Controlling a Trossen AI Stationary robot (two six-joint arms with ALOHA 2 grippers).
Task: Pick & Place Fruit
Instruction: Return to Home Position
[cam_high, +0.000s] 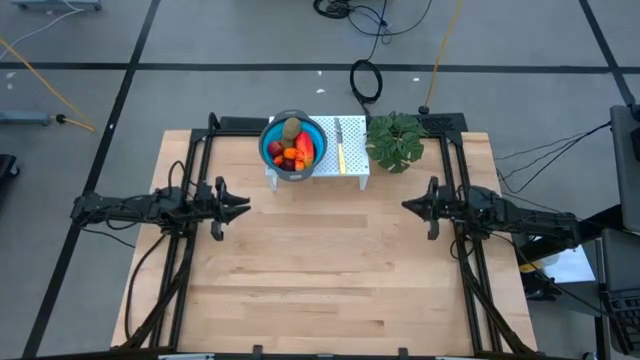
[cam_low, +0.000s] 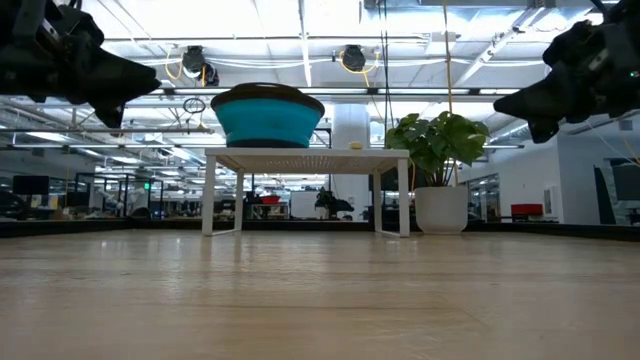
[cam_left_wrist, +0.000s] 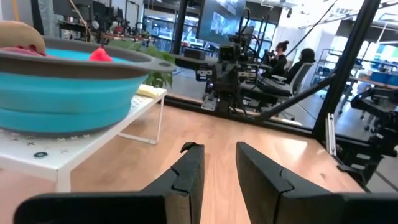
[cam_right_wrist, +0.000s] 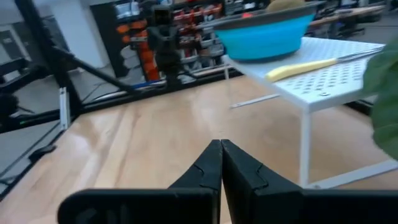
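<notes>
Some fruit (cam_high: 292, 150) prob. buried in bowl (cam_high: 320, 136)

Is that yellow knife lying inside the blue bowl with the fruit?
No, the slim cream-yellow knife lies on the white perforated shelf beside the blue strainer bowl.

A white perforated shelf (cam_high: 357, 167) is set at the far edge of the wooden table (cam_high: 330, 280). On it a blue strainer bowl (cam_high: 320, 136) with a grey rim is placed near a slim cream-yellow table knife (cam_high: 340, 147), the two being kept apart. A leafy green plant (cam_high: 395, 140) in a white pot (cam_low: 441, 210) is stood just beside the shelf on the knife's side. On the grey floor beyond, a coiled black cable (cam_high: 366, 80) is seen, and seated people (cam_left_wrist: 283, 55) can be made out in the room behind.
</notes>
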